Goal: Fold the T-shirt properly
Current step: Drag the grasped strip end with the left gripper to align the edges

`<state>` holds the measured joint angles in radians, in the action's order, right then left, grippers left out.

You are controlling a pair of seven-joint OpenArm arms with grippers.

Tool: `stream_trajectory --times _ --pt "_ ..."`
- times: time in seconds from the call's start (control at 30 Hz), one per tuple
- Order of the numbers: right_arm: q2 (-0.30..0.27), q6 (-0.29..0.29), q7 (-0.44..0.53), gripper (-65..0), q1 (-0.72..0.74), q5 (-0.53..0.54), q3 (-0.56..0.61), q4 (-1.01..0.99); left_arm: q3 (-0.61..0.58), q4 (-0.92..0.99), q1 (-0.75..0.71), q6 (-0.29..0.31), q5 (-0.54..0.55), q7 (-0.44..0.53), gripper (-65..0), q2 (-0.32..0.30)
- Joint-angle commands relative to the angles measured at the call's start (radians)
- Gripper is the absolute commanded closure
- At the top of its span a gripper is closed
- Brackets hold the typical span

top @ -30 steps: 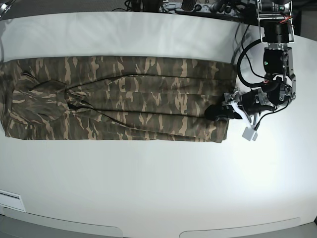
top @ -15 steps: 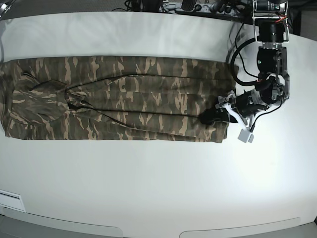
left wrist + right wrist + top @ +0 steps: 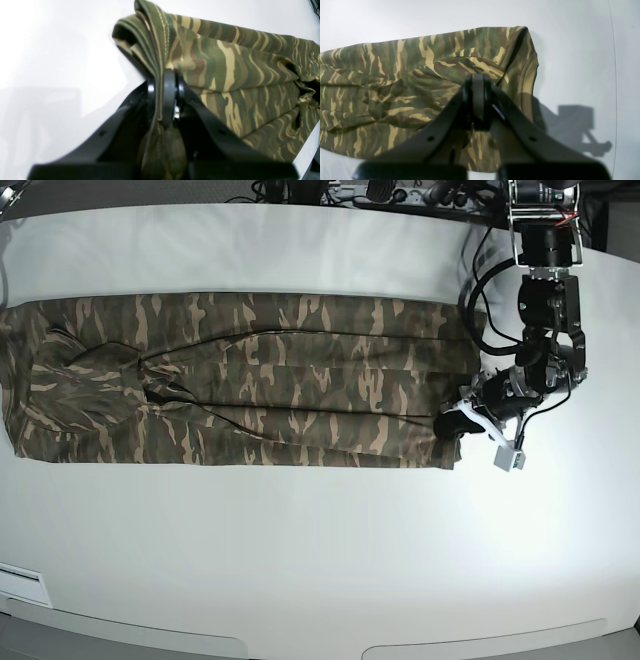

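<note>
White table (image 3: 300, 560) carries the T-shirt (image 3: 250, 380), its hem edge clamped in the left tool (image 3: 162, 82).

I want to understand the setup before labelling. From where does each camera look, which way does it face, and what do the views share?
Base: high above the table, looking down on the spread T-shirt; the left arm shows at its right.
Left wrist: behind the left hand, looking along it at a bunched shirt edge pinched between its fingers.
Right wrist: behind the right hand, shut, facing the shirt's rumpled end.
Shared: all three show the camouflage shirt on the white table.
</note>
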<state>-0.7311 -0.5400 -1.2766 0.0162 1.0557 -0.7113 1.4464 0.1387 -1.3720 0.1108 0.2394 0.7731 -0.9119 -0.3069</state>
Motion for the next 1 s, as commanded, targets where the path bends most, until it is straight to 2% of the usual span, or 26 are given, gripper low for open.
stream_trajectory --times 0.0,0.07,0.2,0.37,0.47,0.6,0.73,0.83,0.97 --pt "-0.034 -0.003 0.015 0.0 0.013 0.018 -0.01 0.015 -0.004 0.004 -0.002 -0.01 -0.044 -0.064 0.0 -0.003" --pt "-0.034 -0.005 0.015 0.0 0.002 0.019 -0.01 0.015 -0.003 0.004 0.001 0.025 -0.011 -0.068 0.0 -0.004" --pt "-0.034 -0.063 0.015 0.0 -0.051 0.034 -0.01 0.015 -0.004 0.004 0.019 0.107 0.085 -0.099 0.0 -0.004" --pt "-0.033 -0.125 0.014 0.0 -0.158 0.05 -0.01 0.015 -0.004 0.004 0.05 0.241 0.282 -0.183 0.0 -0.004" --pt "-0.023 -0.157 0.016 0.0 -0.211 0.042 -0.01 0.015 -0.004 0.004 0.066 0.294 0.373 -0.229 0.0 -0.004" --pt "0.017 -0.158 0.016 0.0 -0.242 0.039 -0.01 0.015 -0.004 0.004 0.093 0.308 0.391 -0.246 0.0 -0.005" --pt "0.054 -0.158 0.035 0.0 -0.246 0.04 -0.01 0.015 -0.003 0.004 0.12 0.307 0.365 -0.25 0.0 -0.018" --pt "0.072 -0.158 0.072 0.0 -0.246 0.034 -0.01 0.015 -0.004 0.004 0.128 0.307 0.349 -0.251 0.0 -0.046" --pt "0.101 -0.158 0.15 0.0 -0.246 -0.037 -0.009 0.015 -0.003 0.004 0.128 0.295 0.345 -0.267 0.0 -0.089"
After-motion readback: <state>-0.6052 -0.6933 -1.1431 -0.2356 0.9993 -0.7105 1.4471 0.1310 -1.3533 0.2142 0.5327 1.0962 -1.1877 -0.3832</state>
